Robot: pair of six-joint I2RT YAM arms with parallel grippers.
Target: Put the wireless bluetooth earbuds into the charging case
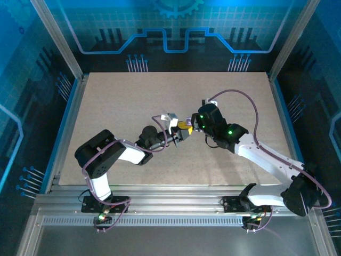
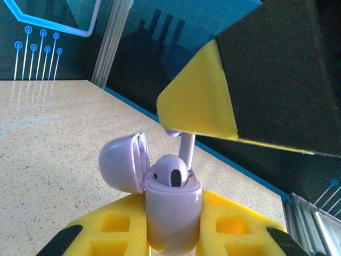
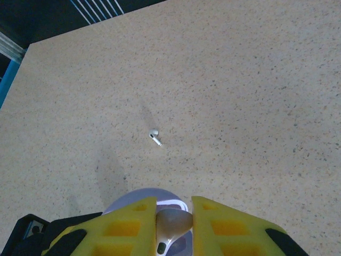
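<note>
My left gripper (image 2: pixel 173 226) is shut on the charging case (image 2: pixel 171 210), a smooth pale lilac case held upright between its yellow fingers, with the lid (image 2: pixel 118 162) flipped open to the left. One of the earbuds (image 2: pixel 171 173) has its rounded head in the case's opening, and another has its stem pointing down to the case from a yellow fingertip (image 2: pixel 197 101) of the right gripper. In the right wrist view my right gripper (image 3: pixel 174 213) is shut on that earbud (image 3: pixel 171 223), directly above the open case (image 3: pixel 128 198). A third earbud (image 3: pixel 154 137) lies loose on the table. In the top view the left gripper (image 1: pixel 180 133) and right gripper (image 1: pixel 192 124) meet mid-table.
The speckled beige table (image 1: pixel 133 96) spreads wide around both arms. Blue-lit walls and metal posts (image 1: pixel 58 42) border it at the back and sides. A metal rail (image 1: pixel 170 205) runs along the near edge by the arm bases.
</note>
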